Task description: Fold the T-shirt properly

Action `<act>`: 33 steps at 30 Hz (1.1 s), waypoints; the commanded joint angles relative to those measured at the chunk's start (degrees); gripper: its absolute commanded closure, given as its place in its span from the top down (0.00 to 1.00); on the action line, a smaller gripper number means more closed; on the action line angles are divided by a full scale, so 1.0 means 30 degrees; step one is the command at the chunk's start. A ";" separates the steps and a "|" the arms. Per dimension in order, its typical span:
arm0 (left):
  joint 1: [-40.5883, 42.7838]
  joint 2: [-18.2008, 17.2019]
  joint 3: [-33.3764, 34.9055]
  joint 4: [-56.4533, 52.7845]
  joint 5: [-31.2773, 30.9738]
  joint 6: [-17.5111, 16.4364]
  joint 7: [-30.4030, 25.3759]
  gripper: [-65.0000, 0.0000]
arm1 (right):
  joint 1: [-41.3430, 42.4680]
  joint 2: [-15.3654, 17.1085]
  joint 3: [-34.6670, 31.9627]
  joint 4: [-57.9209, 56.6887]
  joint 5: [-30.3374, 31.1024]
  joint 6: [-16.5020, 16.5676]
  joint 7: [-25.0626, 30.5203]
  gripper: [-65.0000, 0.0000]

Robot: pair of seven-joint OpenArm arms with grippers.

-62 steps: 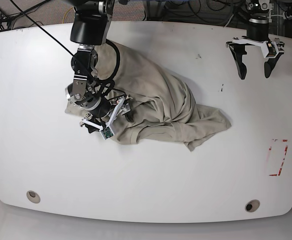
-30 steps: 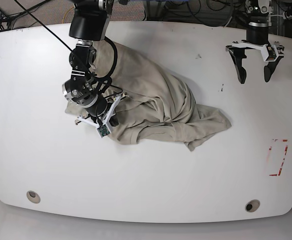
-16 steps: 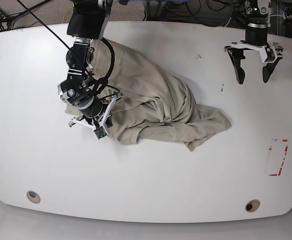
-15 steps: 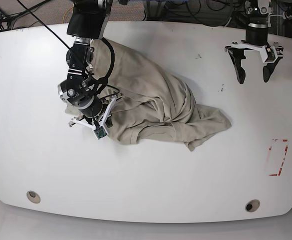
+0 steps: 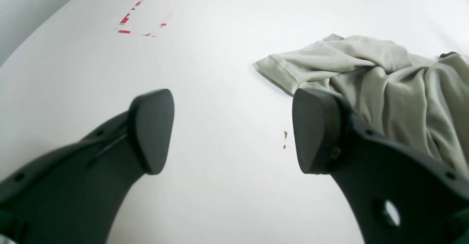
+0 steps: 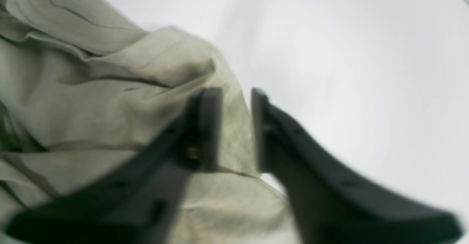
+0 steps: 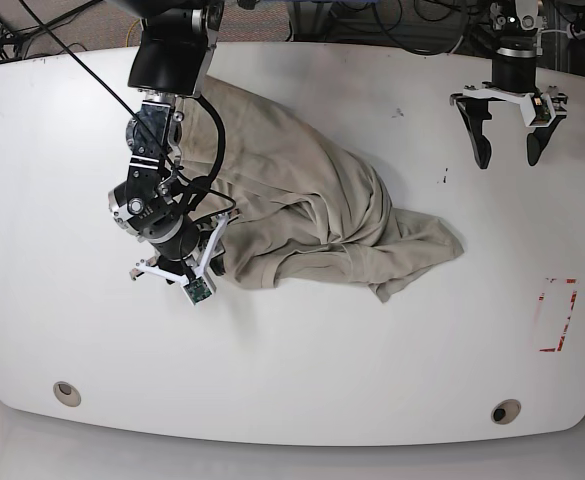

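My right claw [image 6: 236, 126]: jaws parted by a narrow gap, poised over the edge of the T-shirt [image 7: 312, 205]. In the right wrist view the cloth shows through that gap, and the fingertips [image 6: 209, 126] sit over the hem; the view is blurred, so I cannot tell whether the pads press the fabric or merely hover at it. Nothing clamped that I can see.

My left claw [image 5: 232, 130]: spread wide, empty, hanging above bare table [image 7: 392, 350], well apart from the shirt. Its fingers [image 5: 152, 126] touch nothing.

Count: one T-shirt, beige, lying crumpled in a heap on the white table, left of centre in the base view, one sleeve end trailing toward the middle. Two claws. One red dashed rectangle [image 7: 555, 315] marked on the table near its edge. Two round holes [image 7: 66, 392] near the front edge.
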 commanded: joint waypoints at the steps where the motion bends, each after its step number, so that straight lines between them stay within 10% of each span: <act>1: 0.0286 -0.0082 -0.0111 0.0413 -0.0022 0.0024 -0.0515 0.73 | 0.0651 0.0314 -0.0028 0.0207 0.0208 -0.0018 0.0746 0.39; 21: 0.0225 0.0036 -0.0108 0.0600 -0.0201 0.0021 -0.0558 0.73 | 0.2708 0.0143 -0.0178 -0.1935 0.0257 -0.0018 0.2648 0.68; 33: 0.0000 0.0189 -0.0055 0.0618 -0.0108 0.0024 -0.0323 0.73 | 0.2973 -0.0128 -0.0091 -0.3679 0.0361 -0.0018 0.3315 0.64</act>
